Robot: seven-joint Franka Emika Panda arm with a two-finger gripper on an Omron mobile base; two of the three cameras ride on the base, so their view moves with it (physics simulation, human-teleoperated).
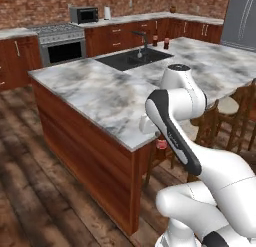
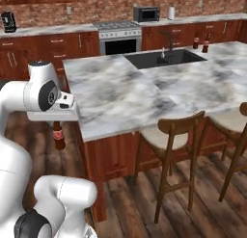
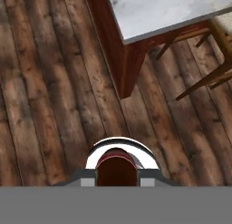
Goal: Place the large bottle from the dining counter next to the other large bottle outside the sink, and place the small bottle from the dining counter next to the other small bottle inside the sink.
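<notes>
My gripper [image 2: 57, 123] is shut on the neck of the small bottle [image 2: 59, 137], dark brown glass with a red label. It hangs upright over the wood floor, just off the near corner of the dining counter [image 2: 116, 95]. In the hand view the bottle top [image 3: 117, 164] sits between my fingertips [image 3: 88, 182]. In the left base view a bit of its red label [image 1: 161, 143] shows beside my arm. At the far end is the black sink [image 1: 131, 59]. A small pale shape [image 2: 163, 53] under the faucet looks like the other small bottle. Two large cola bottles [image 2: 196, 41] [image 2: 206, 43] stand side by side beyond the sink.
Wooden stools [image 2: 170, 136] stand along the counter's right side. Stove [image 1: 60, 41] and microwave [image 1: 83, 14] line the back brick wall, and a fridge [image 1: 241, 18] stands at far right. The black faucet [image 1: 143, 41] arches over the basin. Bare wood floor [image 3: 54, 82] lies under my hand.
</notes>
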